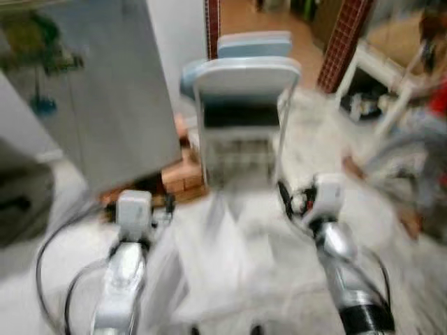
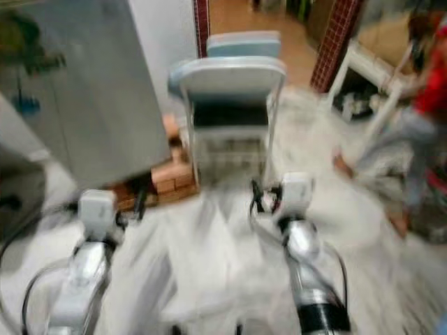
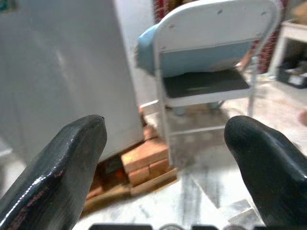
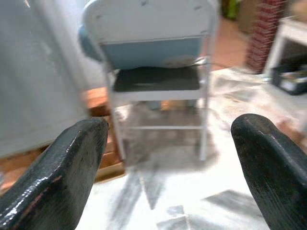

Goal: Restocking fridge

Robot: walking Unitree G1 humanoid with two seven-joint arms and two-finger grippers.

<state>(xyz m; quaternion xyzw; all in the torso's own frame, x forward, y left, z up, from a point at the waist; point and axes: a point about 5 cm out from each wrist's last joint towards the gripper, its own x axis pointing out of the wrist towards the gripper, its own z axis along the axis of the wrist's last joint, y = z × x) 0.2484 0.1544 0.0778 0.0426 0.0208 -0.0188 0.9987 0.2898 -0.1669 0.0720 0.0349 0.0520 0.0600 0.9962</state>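
The eye views are blurred. A tall grey fridge (image 1: 105,105) stands at the left with its door closed, raised on bricks (image 1: 183,174) and a wooden board. My left gripper (image 3: 165,132) is open and holds nothing, and it points at the fridge's lower corner and the chair. My right gripper (image 4: 170,132) is also open and holds nothing, and it faces the chair. Both silver arms, the left arm (image 1: 129,258) and the right arm (image 1: 335,244), reach forward low over the floor.
A white folding chair (image 1: 244,105) with a pale blue cushion stands straight ahead, next to the fridge. At the right are a person (image 2: 426,98) in red and a white table (image 1: 391,77). Behind are red tiled pillars (image 1: 342,42) and an open doorway. The floor is pale marble.
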